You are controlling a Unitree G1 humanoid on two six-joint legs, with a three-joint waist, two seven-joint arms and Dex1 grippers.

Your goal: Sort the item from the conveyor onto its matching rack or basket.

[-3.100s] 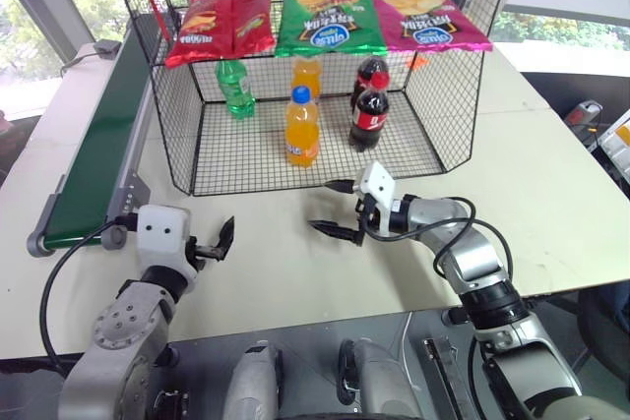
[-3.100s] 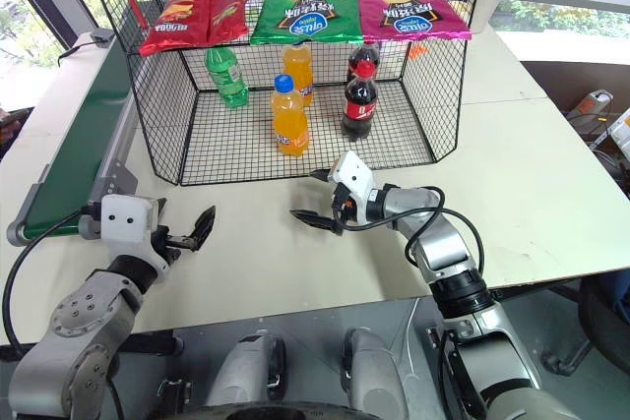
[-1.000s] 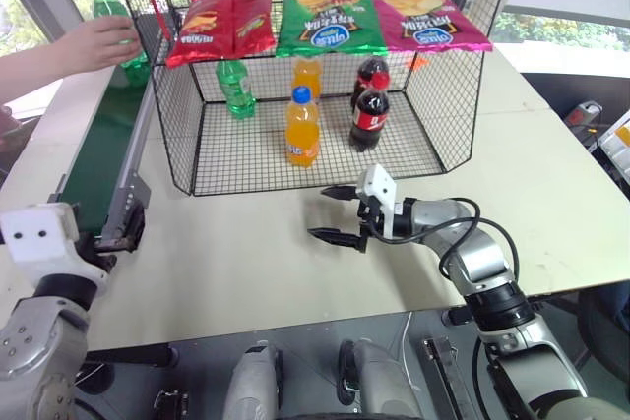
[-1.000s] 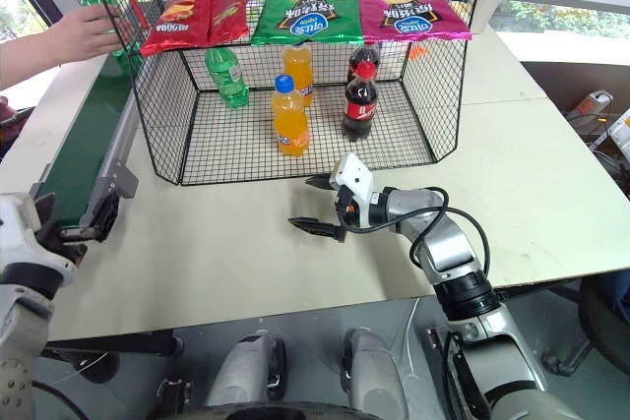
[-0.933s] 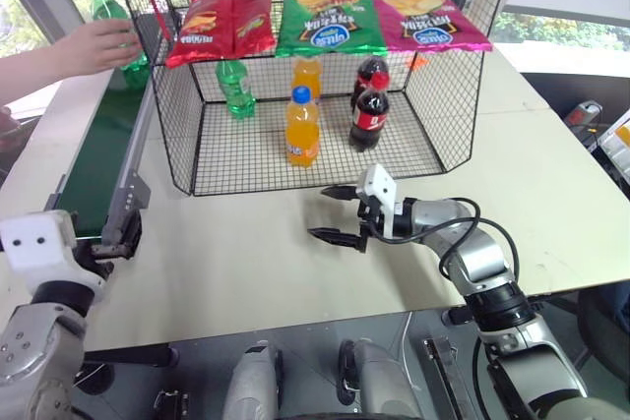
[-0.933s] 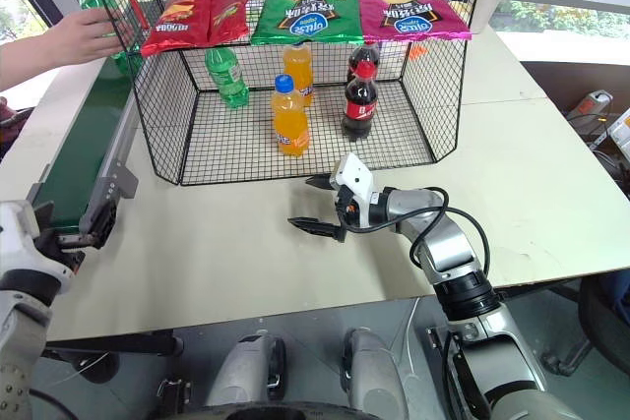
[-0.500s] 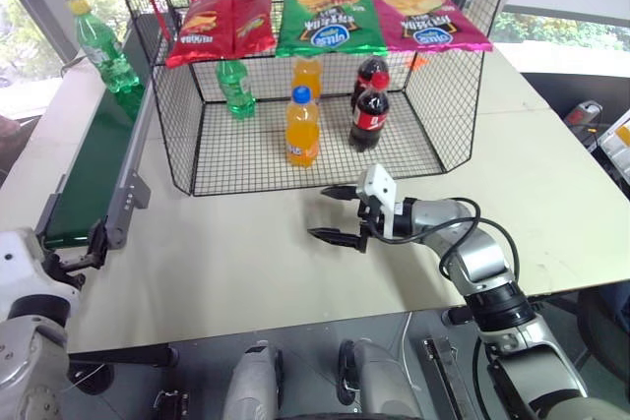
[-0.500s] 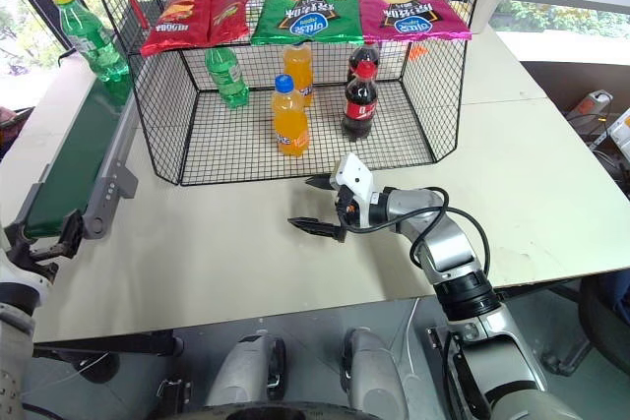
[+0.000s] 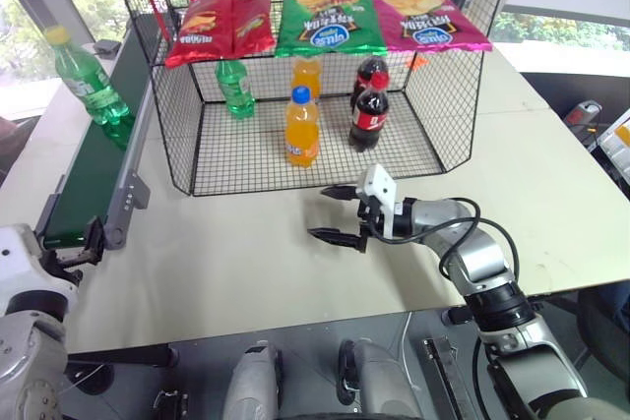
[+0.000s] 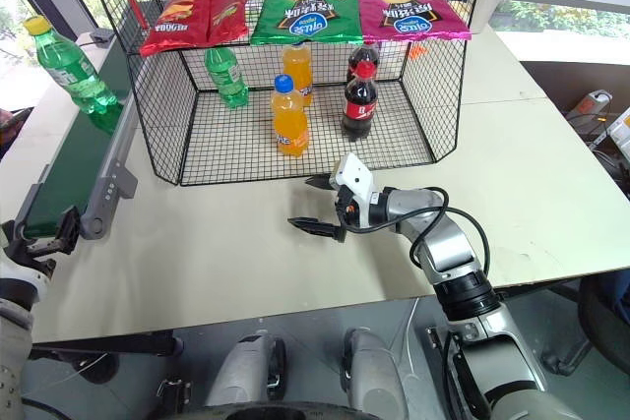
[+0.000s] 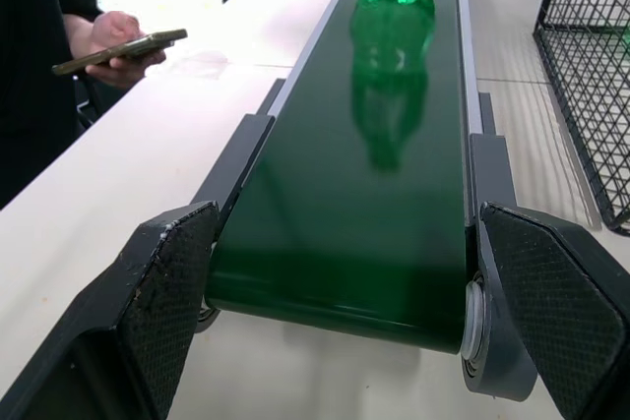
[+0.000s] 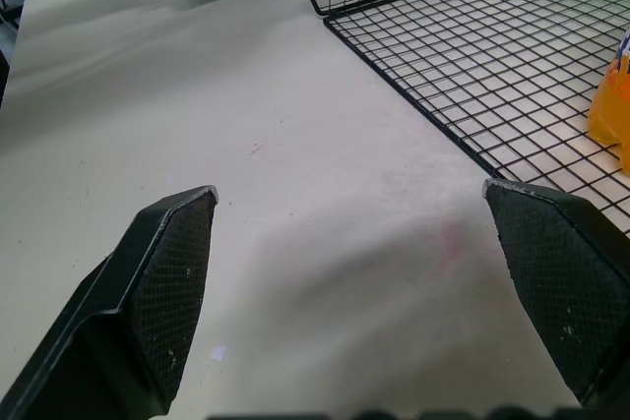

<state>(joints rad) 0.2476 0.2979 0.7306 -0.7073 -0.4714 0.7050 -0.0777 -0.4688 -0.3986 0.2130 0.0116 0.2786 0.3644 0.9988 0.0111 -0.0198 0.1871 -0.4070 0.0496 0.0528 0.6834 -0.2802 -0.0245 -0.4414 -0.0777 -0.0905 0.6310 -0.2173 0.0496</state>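
Green and see-through, the bottle [image 9: 85, 82] is standing on the belt [image 9: 96, 159], looking light and slippery; its middle seems best. The left tool [image 11: 354, 317] is waiting wide apart at the belt's end.

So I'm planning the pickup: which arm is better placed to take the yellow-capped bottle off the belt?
Left. The left gripper waits open at the conveyor end, facing the yellow-capped bottle; the right gripper sits before the basket.

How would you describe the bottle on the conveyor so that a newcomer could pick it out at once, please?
Find the long dark green conveyor left of the black wire basket. On its belt stands a clear-green bottle, alone and upright. Its yellow cap sets it apart from the green-capped green bottle inside the basket.
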